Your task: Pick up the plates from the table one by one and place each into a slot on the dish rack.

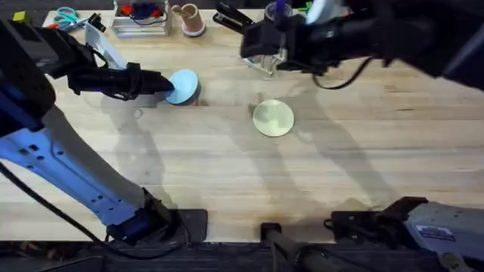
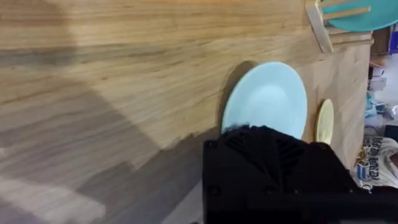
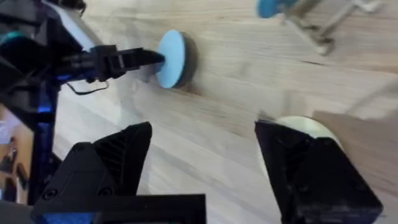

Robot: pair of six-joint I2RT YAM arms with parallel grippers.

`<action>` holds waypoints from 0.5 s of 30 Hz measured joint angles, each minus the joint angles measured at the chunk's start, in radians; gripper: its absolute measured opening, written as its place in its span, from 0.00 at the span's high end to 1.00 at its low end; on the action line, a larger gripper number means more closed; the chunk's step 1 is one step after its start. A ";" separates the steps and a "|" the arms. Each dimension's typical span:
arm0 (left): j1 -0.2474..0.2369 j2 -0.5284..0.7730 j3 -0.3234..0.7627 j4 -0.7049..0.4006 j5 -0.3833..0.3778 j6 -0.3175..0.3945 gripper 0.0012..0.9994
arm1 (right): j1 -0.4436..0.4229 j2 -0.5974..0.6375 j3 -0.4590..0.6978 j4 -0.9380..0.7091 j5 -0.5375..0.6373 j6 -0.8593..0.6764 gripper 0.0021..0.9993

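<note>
The left arm extends from the lower left of the overhead view to the upper left of the counter [image 1: 227,174]. Its jaws [image 1: 168,85] are pinched on the rim of the light blue plate [image 1: 182,85], which is tilted up on edge and casts a shadow on the wood beside it. In the left wrist view the same plate [image 2: 266,99] stands clear above the black fingers.

The pale cream-yellow plate [image 1: 273,118] lies flat on the counter near the centre of the overhead view, well apart from the blue one.

The right arm reaches across the upper part of the overhead view, dark and blurred. Its jaws [image 3: 205,162] are spread wide, with nothing between them. They hang above the counter with the cream-yellow plate [image 3: 301,124] partly hidden behind one finger.

The dish rack [image 2: 326,25] sits at the upper right of the left wrist view. A teal-blue plate [image 2: 364,18] stands in it.
</note>
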 joint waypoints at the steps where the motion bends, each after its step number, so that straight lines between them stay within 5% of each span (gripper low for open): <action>1: 0.000 0.000 0.000 0.000 0.000 0.000 0.96 | 0.013 0.016 0.000 0.023 0.000 0.010 0.00; 15: 0.000 0.000 0.000 0.000 0.000 0.000 0.96 | 0.136 0.271 0.001 0.332 0.000 0.158 0.01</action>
